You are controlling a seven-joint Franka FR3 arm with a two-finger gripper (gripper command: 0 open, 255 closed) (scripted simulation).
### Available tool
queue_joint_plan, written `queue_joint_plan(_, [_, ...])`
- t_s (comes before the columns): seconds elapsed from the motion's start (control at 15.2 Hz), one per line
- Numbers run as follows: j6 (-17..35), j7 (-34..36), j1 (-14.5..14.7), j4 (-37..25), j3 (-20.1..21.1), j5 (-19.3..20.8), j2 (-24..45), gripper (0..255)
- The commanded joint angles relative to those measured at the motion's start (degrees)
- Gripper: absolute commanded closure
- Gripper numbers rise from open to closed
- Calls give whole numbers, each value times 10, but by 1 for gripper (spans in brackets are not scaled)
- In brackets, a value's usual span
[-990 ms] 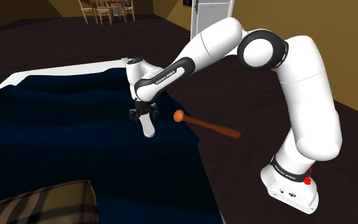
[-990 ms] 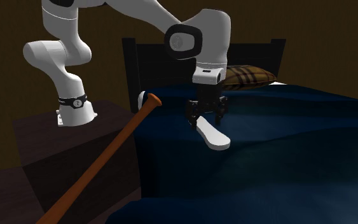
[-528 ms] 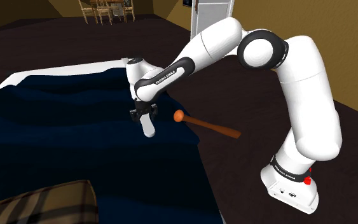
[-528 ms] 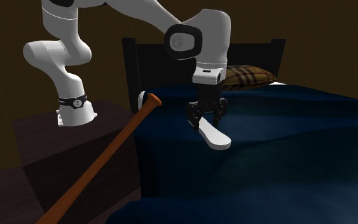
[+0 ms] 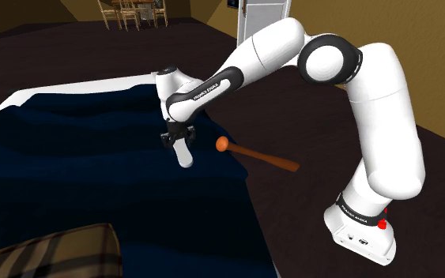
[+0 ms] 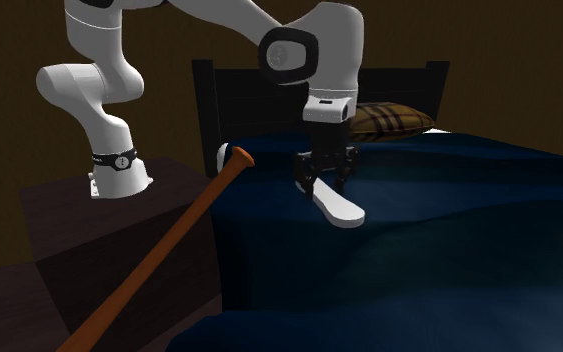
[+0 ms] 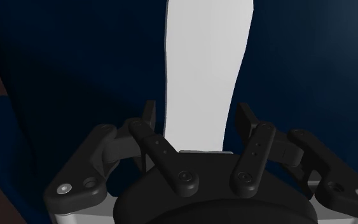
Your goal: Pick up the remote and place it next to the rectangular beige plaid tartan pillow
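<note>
The remote (image 5: pixel 184 155) is a plain white, elongated bar over the dark blue bed cover (image 5: pixel 70 174), near the bed's edge. My gripper (image 5: pixel 178 140) points down and is shut on the remote's near end. In the second exterior view the remote (image 6: pixel 337 208) hangs tilted from the gripper (image 6: pixel 322 180), its far end low over the cover. From the wrist, the remote (image 7: pixel 206 70) runs away from the gripper (image 7: pixel 196 124), clasped between the black fingers (image 7: pixel 149 121). The beige plaid pillow (image 5: pixel 47 253) lies at the shoulder view's lower left, and the same pillow (image 6: pixel 394 120) rests by the headboard.
A brown baseball bat (image 5: pixel 256 154) with an orange knob leans against the bed's edge, close beside the gripper; the bat (image 6: pixel 169 250) runs down toward the floor. A dark headboard (image 6: pixel 269 85) backs the bed. The arm's stand (image 5: pixel 363 229) sits on a dark box.
The fingers have closed on the remote's end. The hand has since risen slightly, and the remote has shifted a little with it.
</note>
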State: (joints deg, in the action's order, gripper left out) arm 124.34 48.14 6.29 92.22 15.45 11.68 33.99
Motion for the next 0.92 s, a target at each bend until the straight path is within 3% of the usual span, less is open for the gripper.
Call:
queue_joint_plan(0.0, [-11,-2,-1,-4,2,-3,-7,255])
queue_joint_plan(0.86, [-89,-13,-5,-41,10,-18,-50,255])
